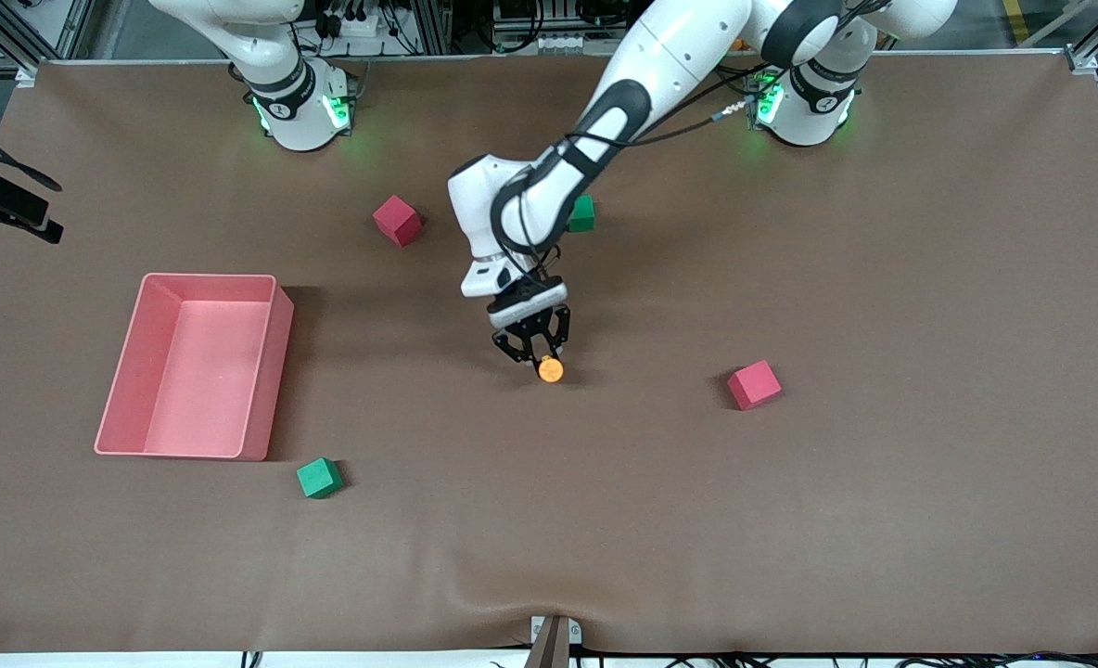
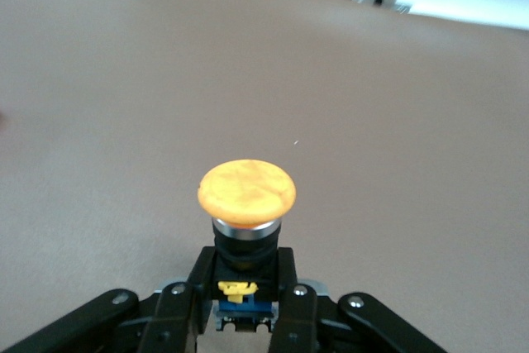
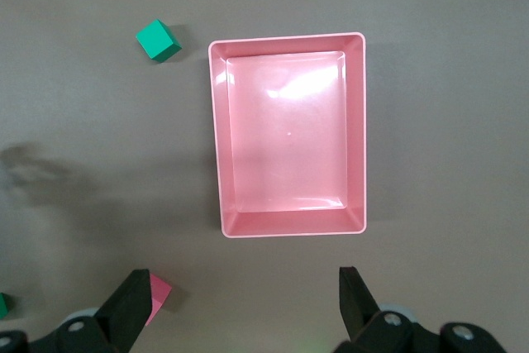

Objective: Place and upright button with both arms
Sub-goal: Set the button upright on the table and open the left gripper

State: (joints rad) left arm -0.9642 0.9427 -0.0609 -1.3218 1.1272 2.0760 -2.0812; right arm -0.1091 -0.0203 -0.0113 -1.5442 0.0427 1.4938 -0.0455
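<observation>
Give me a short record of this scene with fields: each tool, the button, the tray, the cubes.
left tool: shut on the button, low over the table's middle
right tool: open, empty, high over the tray; this arm waits
button: orange cap, black body between the left tool's fingers
tray: pink, empty, toward the right arm's end
red cubes: one near the right arm's base, one toward the left arm's end
green cubes: one beside the tray, one partly hidden by the left arm

Even overhead light, soft short shadows beside the cubes [image 1: 754, 384]; glare inside the pink tray [image 3: 289, 225]; left wrist background blurred
</observation>
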